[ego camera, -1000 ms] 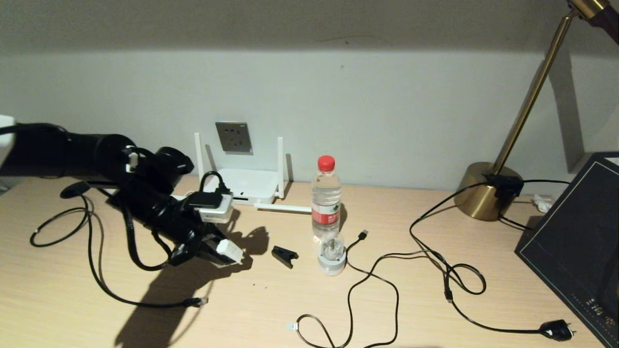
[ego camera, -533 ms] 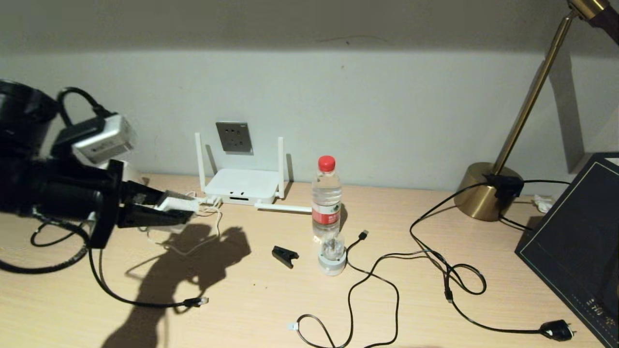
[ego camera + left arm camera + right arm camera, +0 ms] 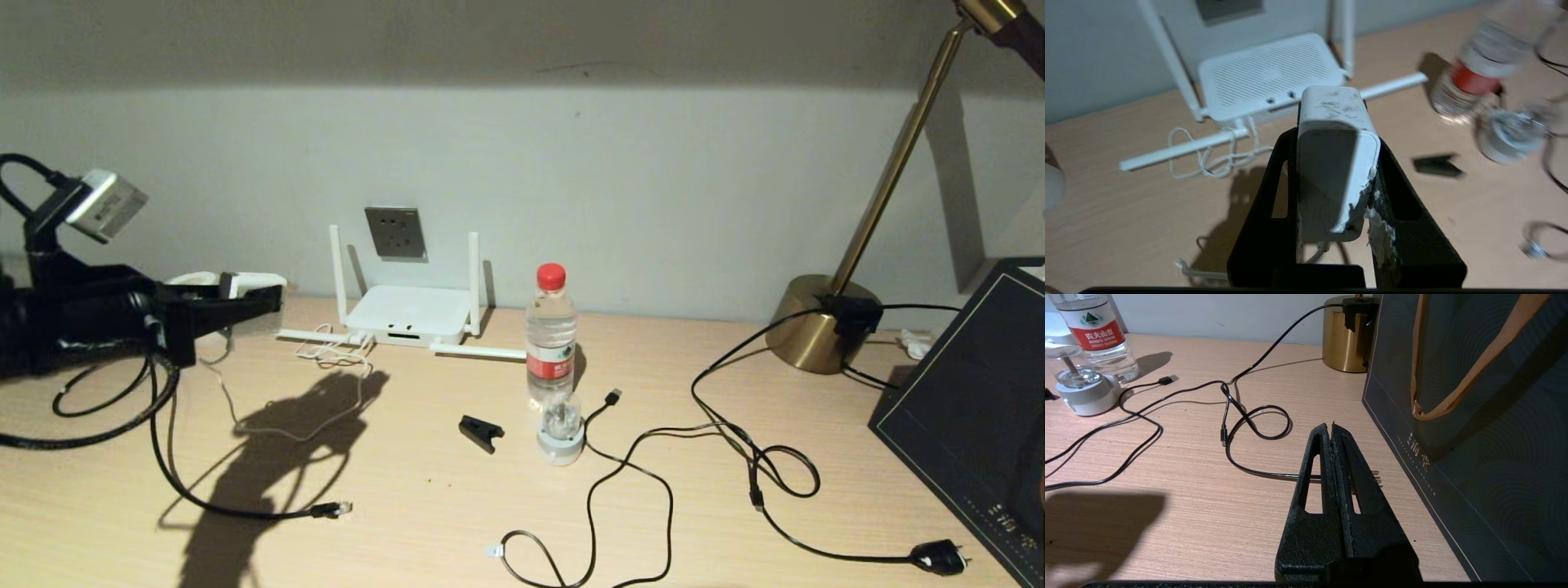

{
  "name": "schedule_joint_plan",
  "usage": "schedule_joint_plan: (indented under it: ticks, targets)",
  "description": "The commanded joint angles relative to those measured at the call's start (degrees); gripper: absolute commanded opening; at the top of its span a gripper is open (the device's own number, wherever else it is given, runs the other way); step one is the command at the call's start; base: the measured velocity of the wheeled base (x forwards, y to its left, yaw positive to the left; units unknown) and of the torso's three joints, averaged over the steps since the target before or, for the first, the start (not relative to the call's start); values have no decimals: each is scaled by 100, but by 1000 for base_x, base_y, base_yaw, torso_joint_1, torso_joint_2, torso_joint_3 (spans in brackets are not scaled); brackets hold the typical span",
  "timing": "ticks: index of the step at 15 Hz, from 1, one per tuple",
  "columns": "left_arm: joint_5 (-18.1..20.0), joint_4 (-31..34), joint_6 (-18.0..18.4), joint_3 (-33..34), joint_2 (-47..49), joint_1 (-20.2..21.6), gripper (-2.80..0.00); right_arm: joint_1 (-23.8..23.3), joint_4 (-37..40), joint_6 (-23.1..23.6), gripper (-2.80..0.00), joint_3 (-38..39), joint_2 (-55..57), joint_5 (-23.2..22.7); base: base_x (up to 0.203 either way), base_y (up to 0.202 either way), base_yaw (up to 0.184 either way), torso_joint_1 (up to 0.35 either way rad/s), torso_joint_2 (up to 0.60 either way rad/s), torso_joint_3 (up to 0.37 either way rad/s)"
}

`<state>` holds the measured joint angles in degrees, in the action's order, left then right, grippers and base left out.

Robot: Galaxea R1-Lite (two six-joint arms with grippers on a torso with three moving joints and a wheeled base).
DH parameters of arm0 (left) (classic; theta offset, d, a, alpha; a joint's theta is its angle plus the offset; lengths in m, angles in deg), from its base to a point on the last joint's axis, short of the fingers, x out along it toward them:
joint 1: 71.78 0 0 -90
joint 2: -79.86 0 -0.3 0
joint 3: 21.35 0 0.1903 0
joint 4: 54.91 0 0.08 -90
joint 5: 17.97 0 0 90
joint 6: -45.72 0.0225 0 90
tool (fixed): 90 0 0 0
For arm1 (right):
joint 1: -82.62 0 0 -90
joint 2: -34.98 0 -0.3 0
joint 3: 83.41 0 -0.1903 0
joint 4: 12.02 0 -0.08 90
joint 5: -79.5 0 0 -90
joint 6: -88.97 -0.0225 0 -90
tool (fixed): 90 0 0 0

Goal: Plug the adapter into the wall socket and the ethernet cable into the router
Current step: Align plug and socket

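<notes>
We cannot see the adapter's [image 3: 1336, 163] prong face from behind. The water bottle [image 3: 1478, 65] blurs in our left wrist view.

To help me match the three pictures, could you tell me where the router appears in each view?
Head view: router against the wall, below the wall socket, left of centre.
Left wrist view: router beyond the adapter that the left gripper clamps.
Right wrist view: a bit of the router at the left edge.
Shared landmark: water bottle.
</notes>
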<state>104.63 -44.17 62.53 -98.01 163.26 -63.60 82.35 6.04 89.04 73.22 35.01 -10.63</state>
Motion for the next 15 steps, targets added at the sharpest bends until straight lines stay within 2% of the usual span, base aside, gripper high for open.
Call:
schedule_joint_plan:
  ticks: [1,3,5,7,10,15]
  targets:
    - [-180,-2069,-144,426,1029,-81,-280,0,-5,1,-280,202,6,-4,0,0,0,0,0,0]
    - [-475,-3439,-376,502,1879,-241,-280,0,-5,1,-280,202,-2,-4,0,0,0,0,0,0]
    - [-963,-4834,-856,402,2730,-563,-280,0,-5,1,-280,202,-2,-4,0,0,0,0,0,0]
    - [-1337,-5727,-1158,-23,3456,-806,-280,0,-5,1,-280,202,6,-4,0,0,0,0,0,0]
    - [-1553,-6252,-1282,-887,4116,-1026,-280,0,-5,1,-280,202,6,-4,0,0,0,0,0,0]
    - [-1814,-6365,-1302,-1515,4545,-1125,-280,0,-5,1,-280,202,6,-4,0,0,0,0,0,0]
